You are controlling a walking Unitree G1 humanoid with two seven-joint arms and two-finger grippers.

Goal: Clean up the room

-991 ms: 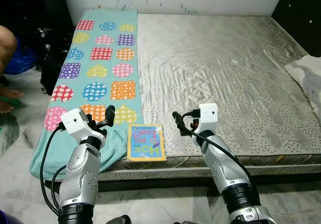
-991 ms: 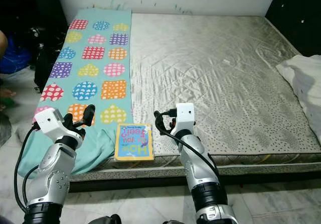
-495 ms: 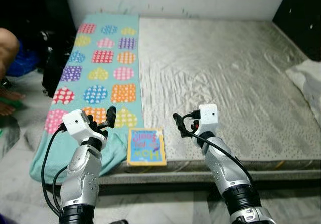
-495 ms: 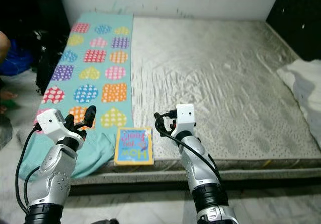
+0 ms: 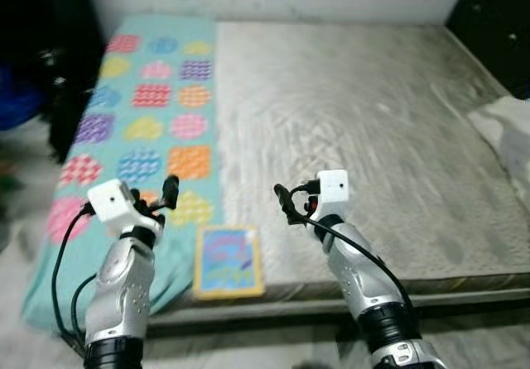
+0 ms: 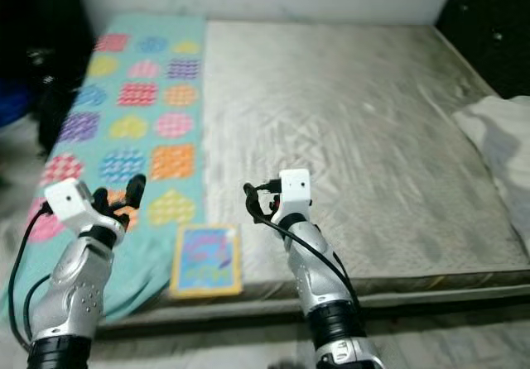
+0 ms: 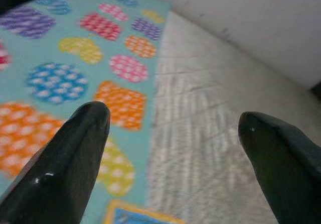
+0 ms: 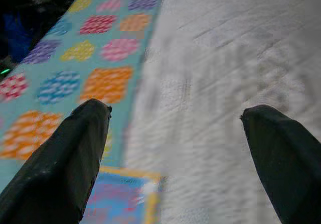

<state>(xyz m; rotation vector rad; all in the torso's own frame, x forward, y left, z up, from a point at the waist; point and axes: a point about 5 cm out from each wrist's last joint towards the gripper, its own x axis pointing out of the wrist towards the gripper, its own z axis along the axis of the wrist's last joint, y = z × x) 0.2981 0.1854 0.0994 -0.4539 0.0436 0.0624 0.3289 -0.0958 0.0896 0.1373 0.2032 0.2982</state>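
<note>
While both hands hover spread above the mattress edge, a book lies between them.
Left hand (image 5: pixel 168 189) over the patterned teal blanket (image 5: pixel 141 129), right hand (image 5: pixel 281 197) over the bare grey mattress (image 5: pixel 373 112); neither holds anything. Book (image 5: pixel 228 260) flat at the near edge, beside the blanket. White cloth (image 6: pixel 501 133) far right. Views blurred.

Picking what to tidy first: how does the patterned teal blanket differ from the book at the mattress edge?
The teal blanket is a long soft cloth running up the mattress's left side, its near end spilling over the edge; the book is small, flat and stiff, lying at the front edge. The blanket bears rows of dotted coloured shapes; the book has a blue cover framed in yellow. Both rest on the mattress, ungripped.
</note>
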